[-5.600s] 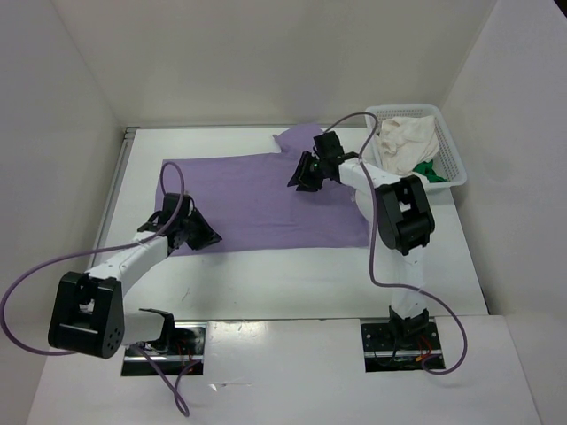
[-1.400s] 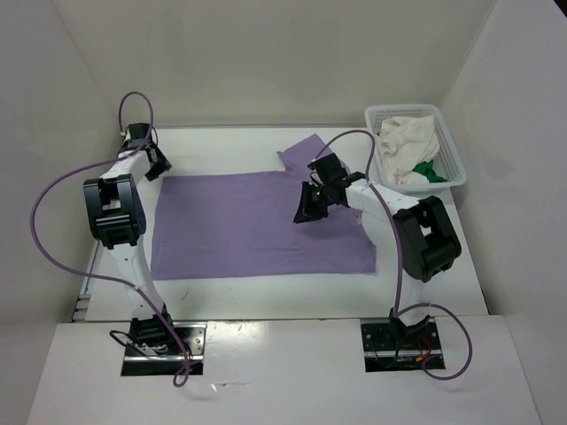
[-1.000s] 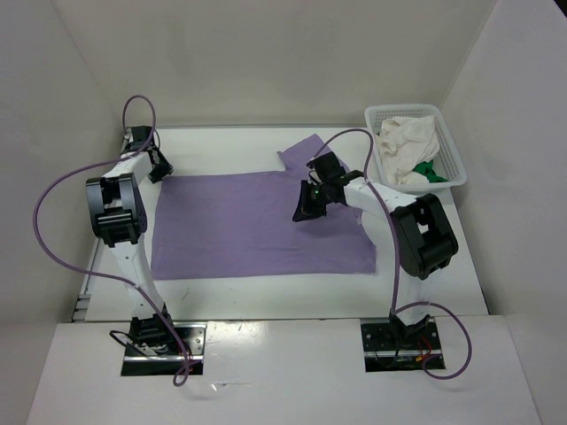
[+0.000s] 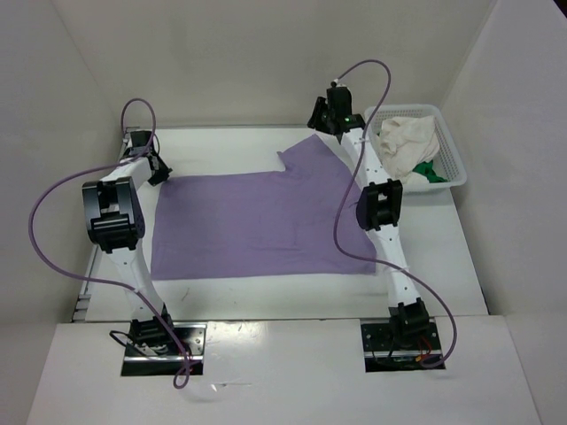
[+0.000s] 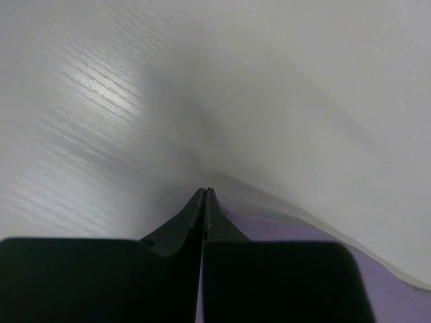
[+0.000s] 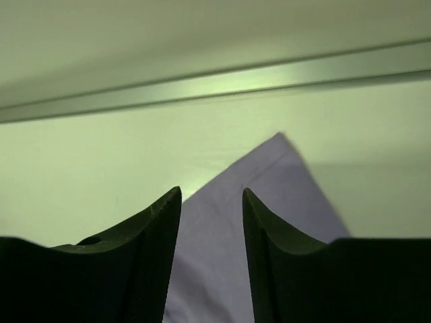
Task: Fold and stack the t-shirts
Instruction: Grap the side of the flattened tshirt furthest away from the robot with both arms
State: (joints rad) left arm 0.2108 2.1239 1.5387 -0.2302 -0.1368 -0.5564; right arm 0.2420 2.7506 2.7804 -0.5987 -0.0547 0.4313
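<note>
Matt lavender t-shirt (image 4: 257,221) cloth on a faintly glossy table (image 4: 266,297).

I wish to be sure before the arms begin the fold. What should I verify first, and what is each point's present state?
1. Lavender shirt spread flat: ok.
2. Left tool shut at the shirt's far left corner: ok.
3. Cloth actually pinched there: cannot tell.
4. Right tool gripping the sleeve: not ok, it is open.
5. Cream shirt and green shirt aside in the basket: ok.
</note>
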